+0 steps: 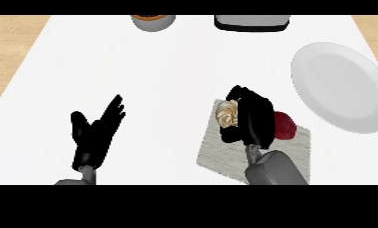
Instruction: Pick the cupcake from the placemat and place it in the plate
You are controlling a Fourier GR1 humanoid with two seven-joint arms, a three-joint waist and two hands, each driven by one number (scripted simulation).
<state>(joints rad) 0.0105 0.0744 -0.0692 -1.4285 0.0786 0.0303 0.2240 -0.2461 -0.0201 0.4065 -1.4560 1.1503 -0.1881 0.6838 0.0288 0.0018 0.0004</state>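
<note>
The cupcake [228,114] is on the grey placemat [218,154] at the lower centre-right. Its cream frosting shows left of my right hand [251,117] and a separate dark red object [285,125] shows to the hand's right. The black fingers of the right hand curl over and round the cupcake and hide its right side. I cannot tell whether it is off the mat. The white plate [336,87] lies at the right edge, just up and right of the placemat, with nothing on it. My left hand [96,132] rests open at the lower left, fingers up, far from both.
A grey cup with an orange top [153,21] stands at the counter's far edge, left of centre. A grey and black appliance [251,22] stands beside it to the right. Wooden surface [18,37] borders the white counter on both sides.
</note>
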